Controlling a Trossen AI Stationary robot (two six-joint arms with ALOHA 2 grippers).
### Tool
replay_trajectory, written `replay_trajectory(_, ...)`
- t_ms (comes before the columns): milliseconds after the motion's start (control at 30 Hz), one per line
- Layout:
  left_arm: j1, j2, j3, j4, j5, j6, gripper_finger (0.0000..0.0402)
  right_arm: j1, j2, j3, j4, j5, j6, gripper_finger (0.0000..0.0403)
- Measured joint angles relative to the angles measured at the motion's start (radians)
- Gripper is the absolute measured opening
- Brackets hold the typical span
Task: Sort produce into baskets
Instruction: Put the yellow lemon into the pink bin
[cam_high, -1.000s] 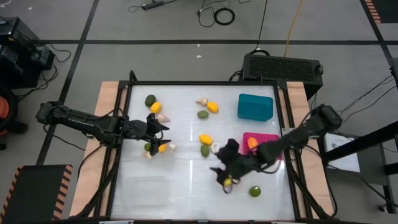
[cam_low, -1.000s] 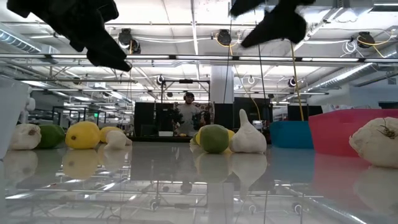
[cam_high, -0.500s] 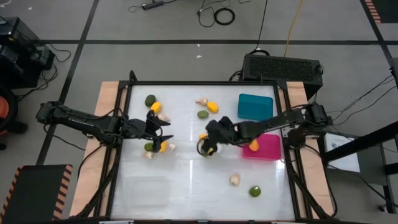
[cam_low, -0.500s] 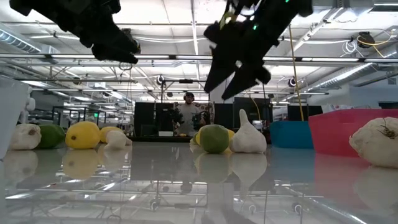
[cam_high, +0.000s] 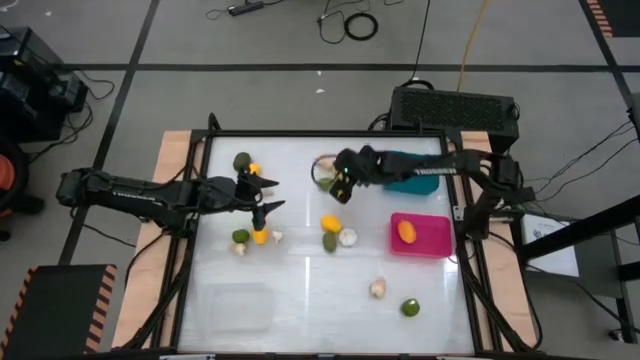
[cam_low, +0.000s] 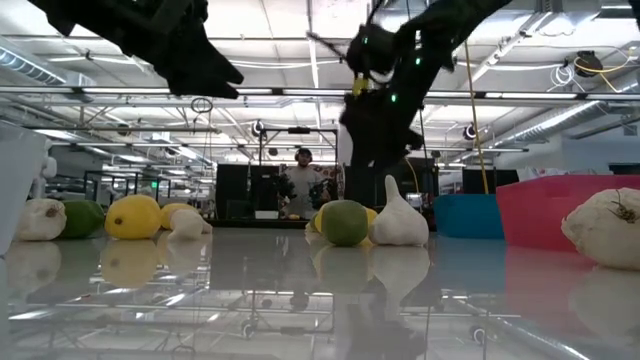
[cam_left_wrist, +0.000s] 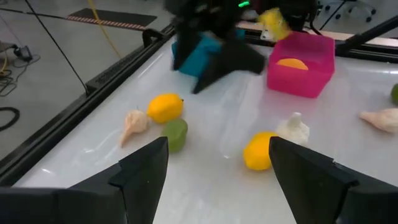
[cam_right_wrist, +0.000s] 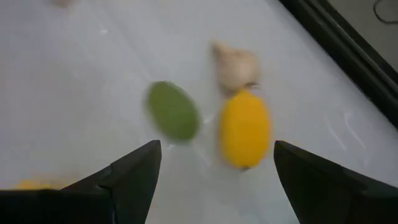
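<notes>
Nearest your side of the table (cam_high: 300, 320), a clear bin (cam_high: 236, 305) sits at the front left, and a lime (cam_high: 410, 308) lies at the front right with a garlic bulb (cam_high: 377, 289) just behind it. Farther in, mid-table, you have a yellow fruit (cam_high: 330, 223), a second lime (cam_high: 329, 241) and another garlic bulb (cam_high: 347, 237) clustered together.

To their right stands the magenta bin (cam_high: 421, 236) with one orange fruit (cam_high: 406, 231) inside it. Your left gripper (cam_high: 268, 207) hovers over the left half, fingers apart and holding nothing (its wrist view shows both fingers spread with a lime and a yellow fruit on the table beyond them). Below it lie a lime (cam_high: 240, 237), a yellow fruit (cam_high: 260, 236) and small garlic pieces (cam_high: 275, 236).

Your right gripper (cam_high: 338, 184) reaches across from the right toward the back centre, its fingers also spread and empty. Under it the right wrist view shows a lime (cam_right_wrist: 173, 111), a yellow fruit (cam_right_wrist: 245, 129) and a garlic bulb (cam_right_wrist: 235, 61), close together.

At the back, the teal bin (cam_high: 412, 176) stands partly under the right arm, and a lime (cam_high: 241, 161) with a yellow fruit (cam_high: 252, 170) lies at the back left.
</notes>
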Motion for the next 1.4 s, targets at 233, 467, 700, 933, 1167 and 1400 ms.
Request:
replay_trajectory(233, 0.003, 0.000, 0.000, 0.059, 0.007, 0.082, 0.0286, -0.137, 0.015, -0.001, -0.010, -0.077, -0.061, 0.0304)
replay_trajectory(467, 0.008, 0.000, -0.044, 0.234, 0.013, 0.165, 0.0286, -0.162, 0.035, -0.001, 0.036, -0.129, -0.084, 0.0304)
replay_trajectory(700, 0.058, 0.000, -0.123, 0.403, 0.086, 0.185, 0.0286, -0.163, 0.103, -0.001, 0.042, -0.133, -0.104, 0.0304)
replay_trajectory(933, 0.122, 0.000, -0.174, 0.518, 0.186, 0.230, 0.0286, -0.157, 0.135, -0.001, 0.056, -0.176, -0.093, 0.0304)
replay_trajectory(1167, 0.185, 0.000, -0.174, 0.524, 0.274, 0.248, 0.0286, -0.157, 0.161, -0.002, 0.099, -0.181, -0.071, 0.0304)
replay_trajectory(1400, 0.246, 0.000, -0.174, 0.532, 0.337, 0.270, 0.0286, -0.157, 0.163, -0.002, 0.133, -0.181, -0.071, 0.0286)
